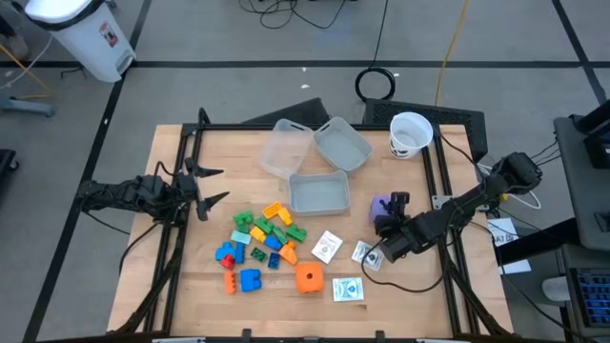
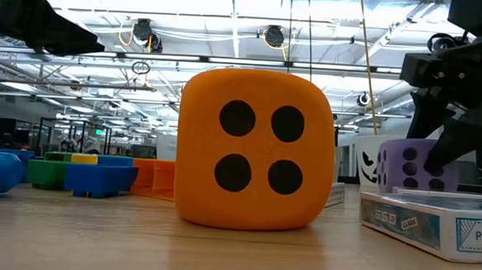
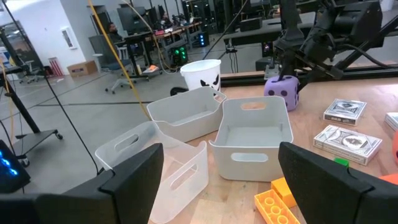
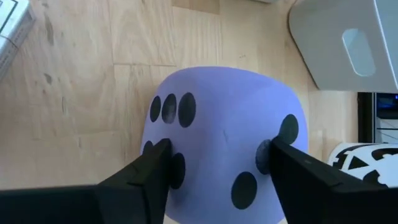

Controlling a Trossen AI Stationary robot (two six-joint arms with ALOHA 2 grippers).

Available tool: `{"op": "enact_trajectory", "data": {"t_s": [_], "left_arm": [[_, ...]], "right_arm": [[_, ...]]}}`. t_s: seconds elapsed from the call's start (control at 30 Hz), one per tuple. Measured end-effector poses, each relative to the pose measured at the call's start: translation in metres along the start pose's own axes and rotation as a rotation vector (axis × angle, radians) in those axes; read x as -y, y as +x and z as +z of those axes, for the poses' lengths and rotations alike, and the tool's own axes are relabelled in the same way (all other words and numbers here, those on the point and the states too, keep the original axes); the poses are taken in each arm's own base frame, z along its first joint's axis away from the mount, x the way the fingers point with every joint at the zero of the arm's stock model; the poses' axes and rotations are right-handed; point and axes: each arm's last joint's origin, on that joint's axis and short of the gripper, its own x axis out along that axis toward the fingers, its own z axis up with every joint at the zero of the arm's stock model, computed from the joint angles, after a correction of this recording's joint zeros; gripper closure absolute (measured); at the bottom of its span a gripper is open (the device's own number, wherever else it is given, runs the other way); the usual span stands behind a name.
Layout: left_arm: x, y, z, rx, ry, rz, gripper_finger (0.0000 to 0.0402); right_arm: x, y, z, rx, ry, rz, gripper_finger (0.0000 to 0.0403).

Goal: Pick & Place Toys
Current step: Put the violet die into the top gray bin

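From above, the right end effector (image 1: pixel 389 211) sits at the soft purple dotted die (image 1: pixel 381 206) on the wooden worktop (image 1: pixel 191 286), just right of the nearest grey plastic bin (image 1: pixel 319 192). The left end effector (image 1: pixel 212 185) hangs spread open at the worktop's left edge. Small white patterned cards (image 1: pixel 327 246) lie between the die and the heap of small plastic building blocks (image 1: pixel 259 240).

At table height, an orange dotted die (image 2: pixel 255 149) shows four dots; the purple one stands behind it to the right.

The left wrist camera shows the purple die beside a white cup (image 3: pixel 201 73).

The right wrist camera shows both fingers (image 4: pixel 149 168) pressed on opposite sides of the die, gripping it; as a cube it has no long axis, and a three-dot face looks at the camera.
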Motion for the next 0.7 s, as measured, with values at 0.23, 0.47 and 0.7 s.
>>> {"op": "enact_trajectory", "data": {"t_s": [0.23, 0.47, 0.7], "left_arm": [[0.000, 0.000, 0.000, 0.000, 0.000, 0.000, 0.0078], [0.000, 0.000, 0.000, 0.000, 0.000, 0.000, 0.0078], [0.000, 0.000, 0.000, 0.000, 0.000, 0.000, 0.0078]], "right_arm": [[0.013, -0.027, 0.017, 0.088, 0.084, 0.068, 0.0200], [0.037, -0.049, 0.028, 0.239, 0.168, 0.095, 0.0221], [0.062, -0.065, 0.045, 0.475, 0.259, 0.124, 0.0240]]}}
